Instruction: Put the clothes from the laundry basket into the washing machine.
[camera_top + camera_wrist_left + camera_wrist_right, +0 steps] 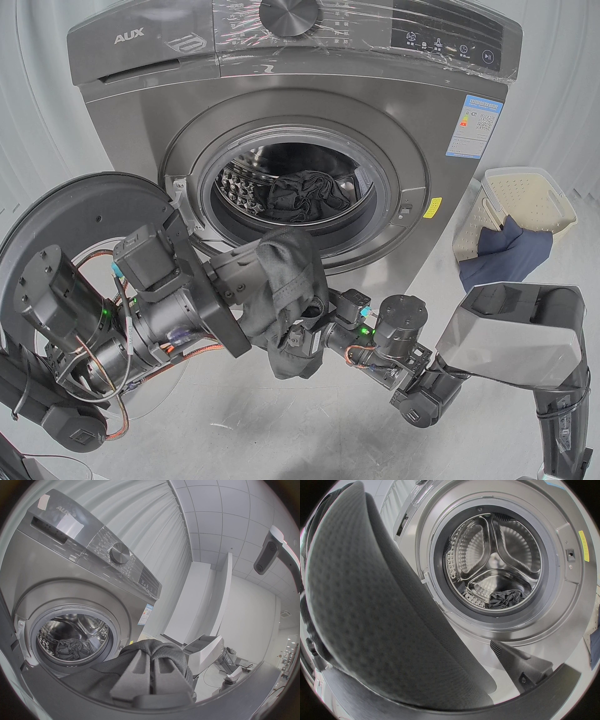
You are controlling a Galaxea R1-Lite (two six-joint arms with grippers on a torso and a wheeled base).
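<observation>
Just before the open washing machine point(156, 119), the left hand point(153, 658) pinches a dark garment point(287, 275).
Head view adds the laundry basket point(475, 220); the right hand point(304, 334) is open, not gripping.

Left gripper's point(152, 662) tips were wrapped in the dark garment point(289, 290), right gripper point(309, 322) was largely covered by that cloth, washer door point(75, 212) was half blocked by the left arm, blue garment point(595, 645) was cropped at the edge, label point(474, 126) print was left unreadable.
</observation>
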